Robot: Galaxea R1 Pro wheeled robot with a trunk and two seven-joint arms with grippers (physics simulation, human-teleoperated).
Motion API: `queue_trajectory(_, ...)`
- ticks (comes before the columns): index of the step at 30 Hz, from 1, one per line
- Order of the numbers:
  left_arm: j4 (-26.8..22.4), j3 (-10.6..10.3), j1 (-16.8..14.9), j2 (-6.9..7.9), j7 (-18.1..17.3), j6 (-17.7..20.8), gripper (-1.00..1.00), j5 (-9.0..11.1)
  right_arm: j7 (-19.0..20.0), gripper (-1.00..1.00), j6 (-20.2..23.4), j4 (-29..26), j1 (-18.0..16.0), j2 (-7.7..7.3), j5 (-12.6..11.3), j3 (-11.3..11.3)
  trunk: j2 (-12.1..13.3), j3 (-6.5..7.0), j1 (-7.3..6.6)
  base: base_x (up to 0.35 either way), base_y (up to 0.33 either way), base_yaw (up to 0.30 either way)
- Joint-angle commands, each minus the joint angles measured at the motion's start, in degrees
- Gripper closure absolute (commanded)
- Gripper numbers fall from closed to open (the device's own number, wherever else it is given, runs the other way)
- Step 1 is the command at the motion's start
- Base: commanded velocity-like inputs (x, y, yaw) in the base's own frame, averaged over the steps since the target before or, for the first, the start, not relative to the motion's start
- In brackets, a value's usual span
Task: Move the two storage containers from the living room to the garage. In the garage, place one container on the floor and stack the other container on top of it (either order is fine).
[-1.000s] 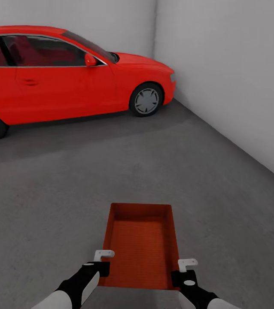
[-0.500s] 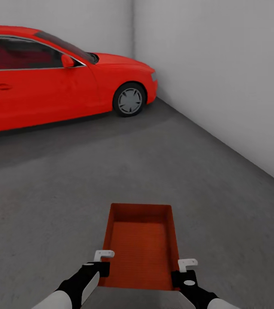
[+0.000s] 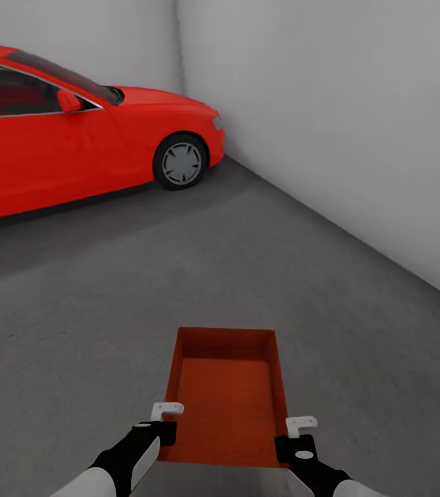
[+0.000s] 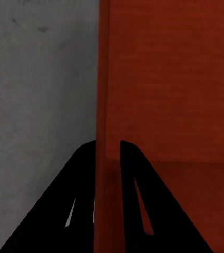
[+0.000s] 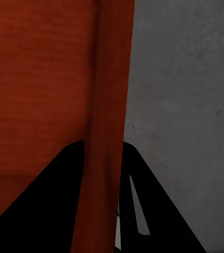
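Head view: one storage container (image 3: 228, 393) sat low and centred, held between both arms above the floor (image 3: 178, 276), open top up, ribbed bottom visible, empty. Left end effector (image 3: 159, 422) was clamped on the container's left wall near the close corner; left wrist view had its two dark fingers (image 4: 80, 190) straddling that thin orange wall (image 4: 104, 105), one finger outside, one inside. Right end effector (image 3: 294, 433) was clamped on the right wall the same way; right wrist view had the wall (image 5: 112, 105) running between the fingers (image 5: 54, 205), with grey concrete on the outer side. The container's long axis pointed away from the robot. Beyond it was rough dark grey concrete, then a red car (image 3: 75, 138) at far left, front wheel (image 3: 181, 163) and nose toward the corner, well apart from the container. Plain white-grey walls (image 3: 330, 124) met behind the car's nose; the right wall ran back along the floor's right edge. This was the garage.
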Motion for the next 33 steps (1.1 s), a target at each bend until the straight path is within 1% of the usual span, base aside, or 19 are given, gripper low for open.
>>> queue_trajectory(1, -0.3, -2.5, 0.0, 0.12, 0.1, 0.2, 1.0, 0.5, -0.2, 1.0, 0.1, 0.0, 0.0, -1.03, -2.0, 0.2, -0.1, -0.09, 0.03, 0.007, 0.0, -0.248)
queue_trajectory(7, -0.3, -2.5, 0.0, 0.2, 0.1, 0.0, 1.0, 0.5, -0.2, 1.0, 0.1, 0.0, 0.0, -1.03, -2.0, 0.2, -0.1, -0.09, 0.03, 0.187, 0.021, -0.248)
queue_trajectory(33, -0.3, -2.6, 0.0, 0.2, 0.1, 0.0, 1.0, 0.5, -0.3, 1.0, 0.1, 0.0, 0.0, -1.05, -2.0, 0.2, -0.1, -0.09, 0.03, 0.319, 0.079, -0.248)
